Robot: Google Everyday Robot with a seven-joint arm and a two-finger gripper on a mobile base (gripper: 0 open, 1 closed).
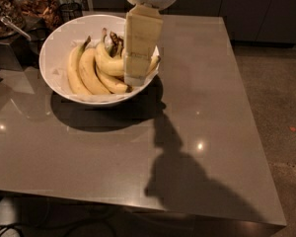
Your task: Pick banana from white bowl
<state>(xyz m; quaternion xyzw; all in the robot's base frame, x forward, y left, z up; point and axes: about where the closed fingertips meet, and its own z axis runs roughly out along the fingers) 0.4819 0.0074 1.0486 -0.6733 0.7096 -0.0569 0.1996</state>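
Note:
A large white bowl [56, 41] sits at the back left of the grey table. It holds several curved yellow bananas [91, 70] with brownish stems pointing toward the back. My gripper [134, 78] hangs from the white arm housing at the top of the camera view. It is a cream-coloured block reaching down over the right side of the bowl, in front of the right-hand bananas. Its tip lies near the bowl's right rim, and it hides part of the bananas behind it.
The grey table [212, 107] spreads to the right and front, with the arm's shadow across it. Jars and containers of dark food [34, 6] stand at the back left, beside the bowl. Dark floor lies beyond the table's right edge.

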